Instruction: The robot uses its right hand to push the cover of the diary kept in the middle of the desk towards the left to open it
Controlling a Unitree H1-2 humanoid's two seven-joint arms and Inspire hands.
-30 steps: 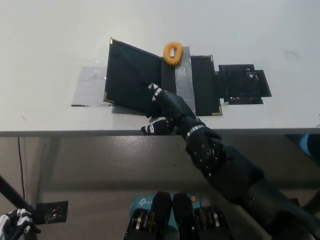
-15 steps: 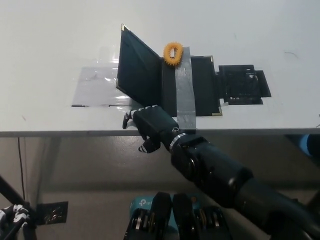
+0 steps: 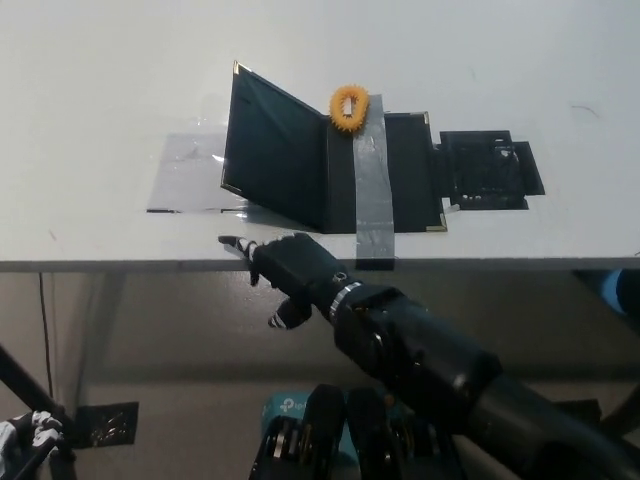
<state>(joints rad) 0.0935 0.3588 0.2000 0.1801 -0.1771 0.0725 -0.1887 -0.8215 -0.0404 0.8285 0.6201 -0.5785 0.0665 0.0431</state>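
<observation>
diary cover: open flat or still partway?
Partway. The cover stands tilted up from the spine, not lying on the desk. The right hand is at the desk edge, off it.

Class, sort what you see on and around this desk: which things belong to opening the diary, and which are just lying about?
Part of the job:
- diary, taped to the desk
- its cover, raised partway
- right robot hand, at the desk's front edge

Just lying about:
- orange ring
- black flat piece beside the diary
- left robot hand, resting low at the left

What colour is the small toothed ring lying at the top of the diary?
Orange-yellow; the small toothed ring shows best in the head view.
</observation>
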